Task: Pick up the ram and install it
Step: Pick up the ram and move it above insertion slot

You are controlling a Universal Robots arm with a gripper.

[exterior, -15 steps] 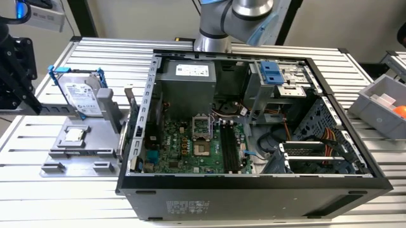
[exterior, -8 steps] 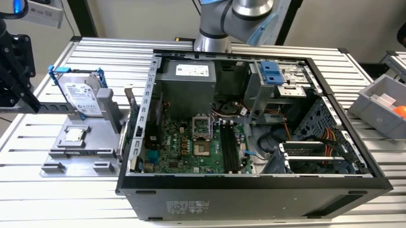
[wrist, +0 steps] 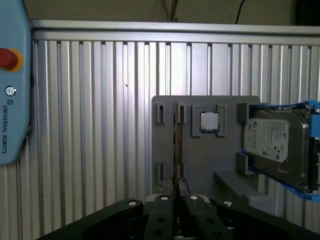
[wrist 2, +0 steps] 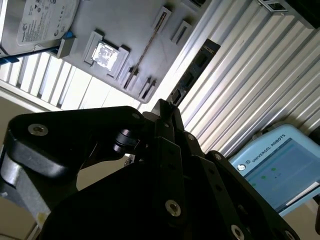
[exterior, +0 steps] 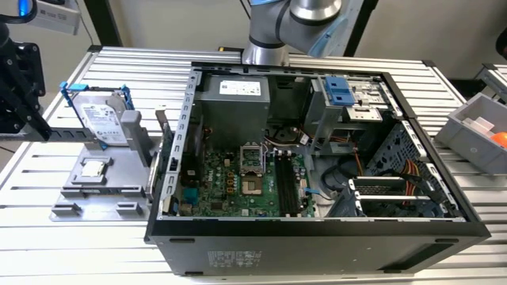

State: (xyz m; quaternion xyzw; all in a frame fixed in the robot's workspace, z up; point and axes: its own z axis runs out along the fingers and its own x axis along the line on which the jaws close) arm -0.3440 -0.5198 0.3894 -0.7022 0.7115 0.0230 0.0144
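Bench [exterior: 79,255]: carrying the grey holder [wrist: 200,155].
Hand [wrist: 177,189]: hanging at the holder's edge, gripping the ram.
Ram [wrist: 176,140]: held in the gripper, clear of the holder.

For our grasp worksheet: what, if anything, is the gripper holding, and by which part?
The gripper holds the ram; by which part, cannot tell.

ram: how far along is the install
Done: the ram is picked up. In hand: the tool is holding it. Left: carrying it over and seating it in the black motherboard slots.
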